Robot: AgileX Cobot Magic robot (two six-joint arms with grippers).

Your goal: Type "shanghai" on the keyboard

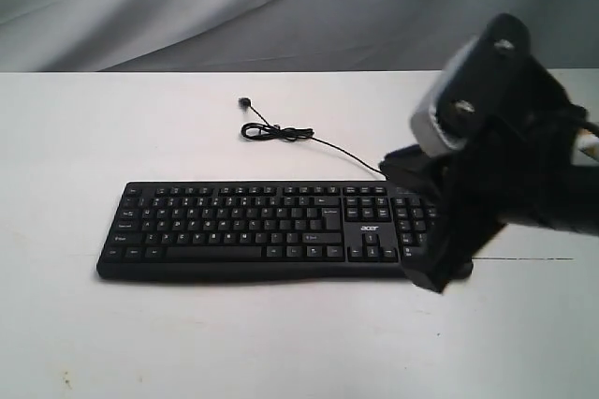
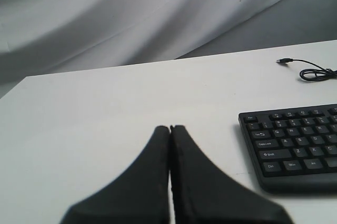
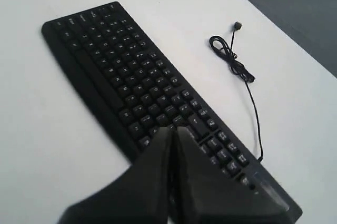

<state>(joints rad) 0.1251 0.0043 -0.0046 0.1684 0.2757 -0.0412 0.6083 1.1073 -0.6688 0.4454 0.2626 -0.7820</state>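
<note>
Hovering over keyboard [image 3: 121, 71] number-pad end: right gripper [image 3: 172, 128], closed; left gripper [image 2: 169, 127] aside.

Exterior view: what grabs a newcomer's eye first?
The black right arm looms large at the right, hiding the number-pad end of the keyboard, which lies across the white table. Behind the keyboard, its thin cable lies coiled, with the plug loose on the table.

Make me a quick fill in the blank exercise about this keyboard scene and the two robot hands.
The keyboard bears the brand logo ____. Its cable ends in a plug lying on the ____ table. The left hand has its fingers pressed ____. The right hand hangs over the keyboard's ____ pad end.
Missing words: acer, white, together, number.
</note>
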